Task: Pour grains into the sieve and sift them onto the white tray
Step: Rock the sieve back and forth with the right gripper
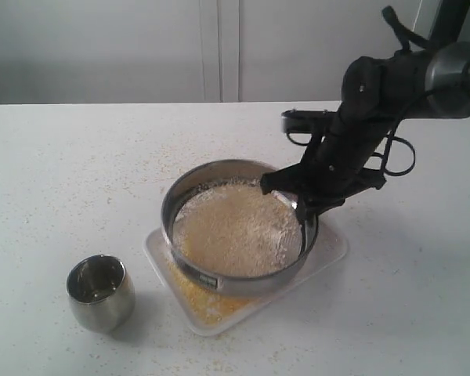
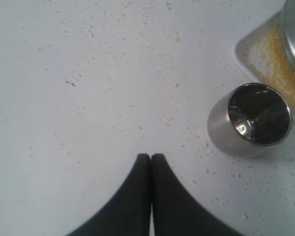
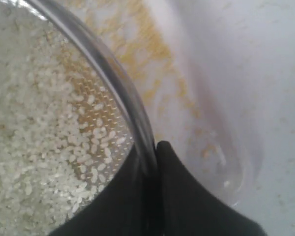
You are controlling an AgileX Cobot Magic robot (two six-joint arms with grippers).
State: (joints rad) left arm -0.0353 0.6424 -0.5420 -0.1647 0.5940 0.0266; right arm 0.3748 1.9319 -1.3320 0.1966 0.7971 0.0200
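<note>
The sieve [image 1: 236,283] of grains [image 1: 235,227] had its rim clamped by the right gripper [image 1: 298,202]; the left gripper [image 2: 151,156] was closed and empty, a steel cup [image 2: 250,120] just ahead of it.

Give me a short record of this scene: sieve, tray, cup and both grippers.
sieve: over the white tray, holding pale grains
white tray: on the table, yellow meal on it
cup: upright beside the tray, looks empty
right gripper: shut on the sieve's rim
left gripper: shut, holding nothing, near the cup
</note>
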